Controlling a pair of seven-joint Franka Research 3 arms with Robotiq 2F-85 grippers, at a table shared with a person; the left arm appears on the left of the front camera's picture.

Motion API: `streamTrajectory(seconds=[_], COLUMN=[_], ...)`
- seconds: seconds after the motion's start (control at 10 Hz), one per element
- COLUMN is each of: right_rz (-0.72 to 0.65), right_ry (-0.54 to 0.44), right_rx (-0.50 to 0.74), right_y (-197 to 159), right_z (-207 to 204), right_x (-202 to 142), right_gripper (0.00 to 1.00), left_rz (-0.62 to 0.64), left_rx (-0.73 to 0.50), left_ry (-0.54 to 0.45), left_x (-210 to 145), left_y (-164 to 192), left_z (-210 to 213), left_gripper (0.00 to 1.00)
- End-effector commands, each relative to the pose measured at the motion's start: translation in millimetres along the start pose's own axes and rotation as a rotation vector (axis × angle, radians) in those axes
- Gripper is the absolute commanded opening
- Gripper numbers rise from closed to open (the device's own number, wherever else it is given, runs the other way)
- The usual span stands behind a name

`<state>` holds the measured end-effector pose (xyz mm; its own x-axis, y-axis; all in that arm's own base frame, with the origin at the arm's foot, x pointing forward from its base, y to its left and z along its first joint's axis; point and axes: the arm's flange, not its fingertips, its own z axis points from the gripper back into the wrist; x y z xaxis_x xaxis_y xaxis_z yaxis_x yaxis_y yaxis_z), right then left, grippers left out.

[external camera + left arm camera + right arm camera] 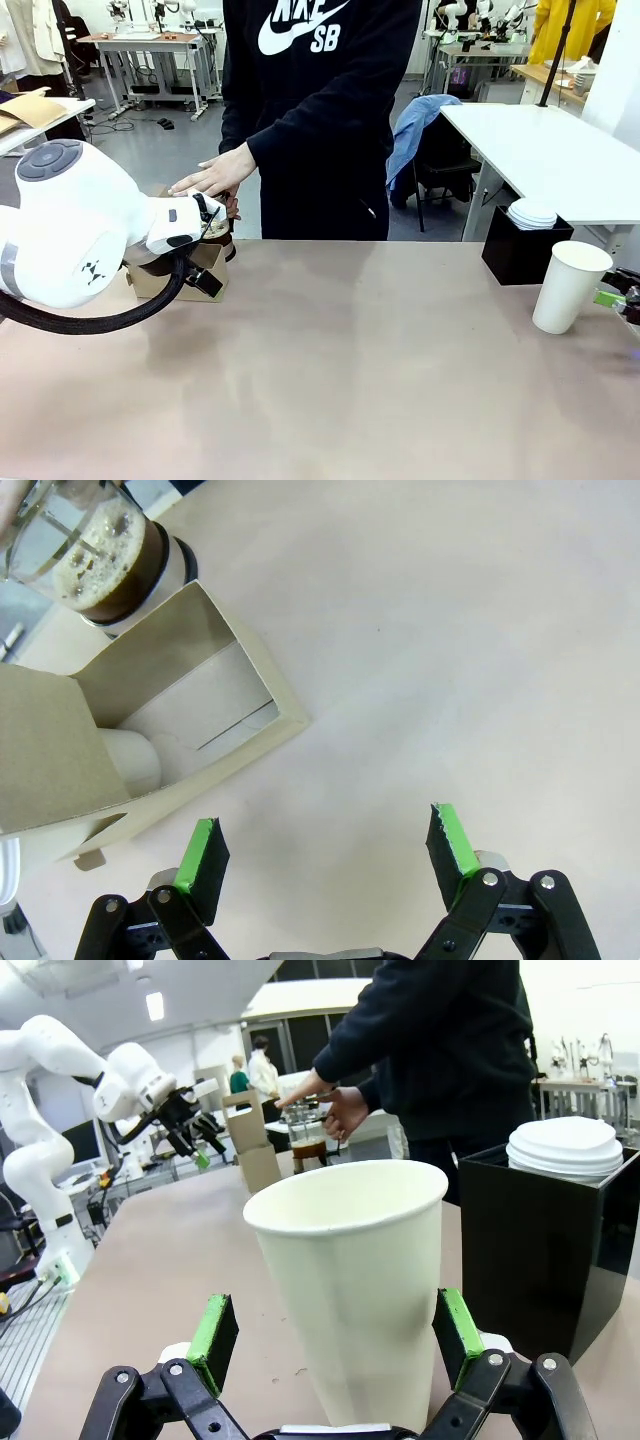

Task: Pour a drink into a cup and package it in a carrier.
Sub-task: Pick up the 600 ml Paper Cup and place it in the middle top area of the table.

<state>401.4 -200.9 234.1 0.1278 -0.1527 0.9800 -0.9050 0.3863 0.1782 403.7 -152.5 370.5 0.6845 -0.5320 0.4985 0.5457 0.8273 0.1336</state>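
cup (350, 1260): plain white paper, tapers toward the bottom, rolled rim, no lid on it. Standing upright near the table's right edge, just beside the black box (520, 258)

right gripper (332, 1298): jaws spread wide with the cup just ahead of them, and I can't see the pads pressing on it

drink (105, 560): dark brown with a foamy top, in a clear glass jar. It's at the far left by the carrier, with the person's hand (212, 177) right there

carrier (215, 715): brown cardboard, far left of the table. Something white and round shows inside it, can't tell what

left gripper (325, 825): wide open, holding nothing, over bare table just beside the carrier

counts: one open cup, one jar, one carrier, one black box with a stack of white lids (532, 212) on it

table (350, 370): matte pinkish-beige top

room: lab-type space with a grey floor and more tables behind the person
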Motion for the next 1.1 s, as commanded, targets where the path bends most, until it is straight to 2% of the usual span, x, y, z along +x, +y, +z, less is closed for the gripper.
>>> streamTrajectory(seconds=[0.0, 1.0], right_rz=[-0.026, -0.011], right_ry=[0.004, 0.080], right_rx=[-0.047, -0.044], right_y=[-0.9, -15.2], right_z=[-11.8, -66.9], right_x=[2.1, -4.8], right_gripper=[1.00, 1.00], left_rz=[0.002, 0.002], left_rx=[-0.001, -0.001], left_ry=[0.000, 0.000], left_x=[-0.4, -0.4], left_y=[0.6, 0.6], left_z=[0.1, 0.1], left_gripper=[1.00, 1.00])
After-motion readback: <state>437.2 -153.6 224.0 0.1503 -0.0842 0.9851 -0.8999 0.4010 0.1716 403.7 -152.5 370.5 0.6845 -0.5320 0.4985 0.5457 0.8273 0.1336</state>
